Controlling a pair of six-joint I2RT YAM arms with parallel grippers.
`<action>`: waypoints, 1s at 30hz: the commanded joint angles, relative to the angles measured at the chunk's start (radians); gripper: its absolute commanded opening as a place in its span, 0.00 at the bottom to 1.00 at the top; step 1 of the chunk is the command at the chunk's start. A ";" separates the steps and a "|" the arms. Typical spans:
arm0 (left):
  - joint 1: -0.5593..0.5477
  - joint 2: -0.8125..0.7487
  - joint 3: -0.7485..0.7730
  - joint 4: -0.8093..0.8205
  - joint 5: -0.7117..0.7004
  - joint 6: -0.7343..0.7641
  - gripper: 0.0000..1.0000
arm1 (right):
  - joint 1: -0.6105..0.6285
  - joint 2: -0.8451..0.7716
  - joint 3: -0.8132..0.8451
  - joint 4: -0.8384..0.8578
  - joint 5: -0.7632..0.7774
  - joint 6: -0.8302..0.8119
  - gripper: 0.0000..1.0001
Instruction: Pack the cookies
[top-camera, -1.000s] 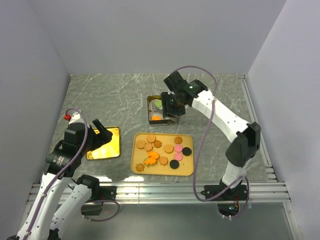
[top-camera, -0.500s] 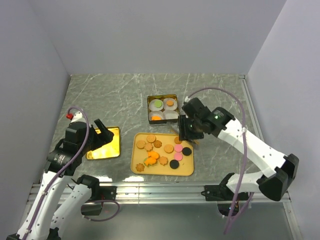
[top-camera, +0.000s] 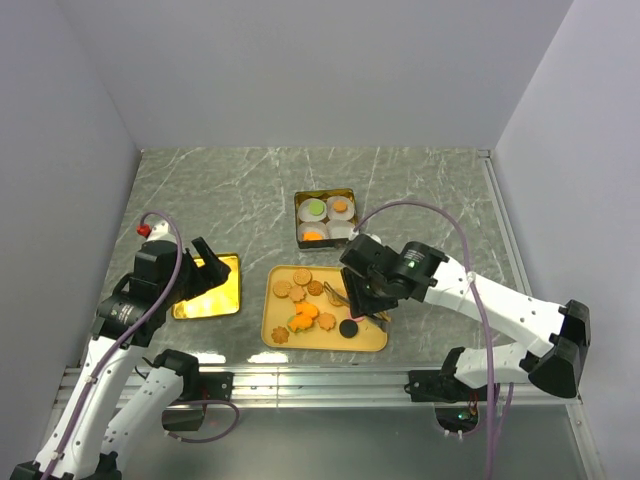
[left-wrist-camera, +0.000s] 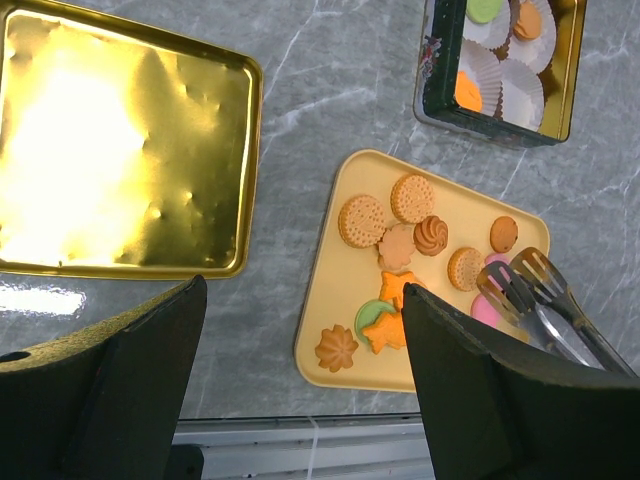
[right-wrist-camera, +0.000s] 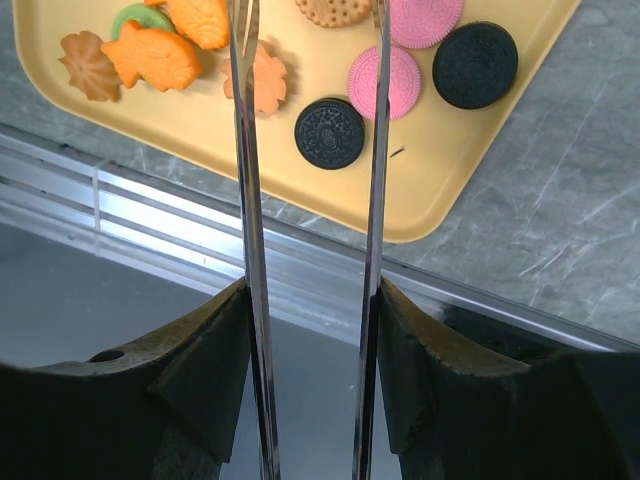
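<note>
Several cookies (top-camera: 310, 302) in brown, orange, pink, green and black lie on a yellow tray (top-camera: 325, 346). They also show in the left wrist view (left-wrist-camera: 410, 198) and the right wrist view (right-wrist-camera: 329, 132). My right gripper (top-camera: 366, 290) (right-wrist-camera: 312, 290) is shut on metal tongs (top-camera: 338, 292) (right-wrist-camera: 245, 150), whose arms stand spread apart over the tray's middle. The tong tips (left-wrist-camera: 520, 285) hover by a pink cookie and hold nothing. My left gripper (top-camera: 207, 264) (left-wrist-camera: 300, 290) is open and empty, above the gold lid.
A dark tin (top-camera: 300, 238) behind the tray holds white paper cups, three with a cookie in them. A shiny gold lid (top-camera: 207, 290) lies left of the tray. The table's metal front rail (right-wrist-camera: 200, 220) runs just past the tray's near edge.
My right arm has swung from over the tin to the yellow tray, with the tongs in it. The left arm has hardly moved.
</note>
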 joint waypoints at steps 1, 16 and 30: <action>-0.006 -0.002 0.001 0.038 0.008 0.022 0.85 | 0.019 0.025 0.004 0.001 0.038 0.002 0.56; -0.006 -0.022 0.002 0.030 -0.017 0.007 0.85 | 0.027 0.131 0.008 0.024 0.022 -0.051 0.57; -0.004 -0.029 0.002 0.030 -0.020 0.003 0.85 | 0.030 0.157 0.008 0.037 0.010 -0.052 0.54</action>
